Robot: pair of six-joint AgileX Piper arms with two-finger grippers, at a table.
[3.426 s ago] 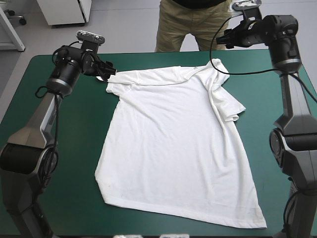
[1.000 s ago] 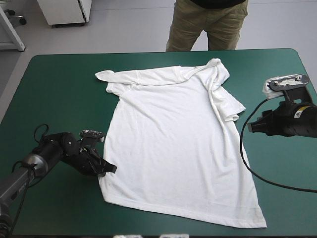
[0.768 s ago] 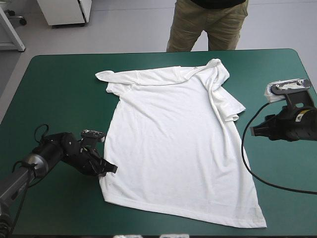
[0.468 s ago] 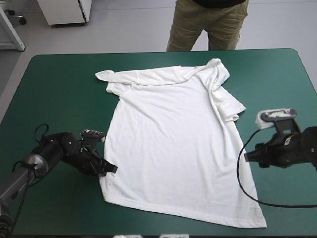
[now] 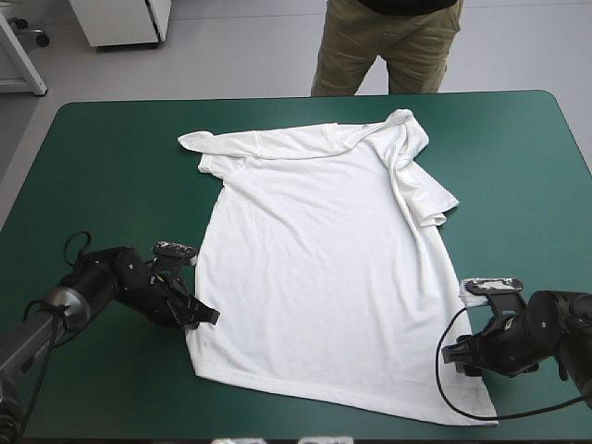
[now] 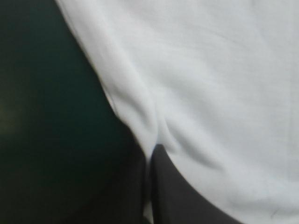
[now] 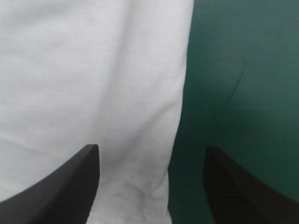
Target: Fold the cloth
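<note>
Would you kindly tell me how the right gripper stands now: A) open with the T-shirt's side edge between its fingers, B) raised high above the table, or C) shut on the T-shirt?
A: the right gripper's fingers stand apart in its wrist view, the T-shirt's edge running between them.

It looked like a robotics lab: a table (image 5: 111, 157) under a plain teal-green cover stood on a bare grey floor (image 5: 240, 46), with the robot's left arm (image 5: 55, 310) and right arm (image 5: 555, 342) both low beside a white T-shirt (image 5: 324, 259). Beyond the far edge stood a white cabinet (image 5: 120, 20) (and the castor (image 5: 39, 37) of some wheeled white furniture).
</note>
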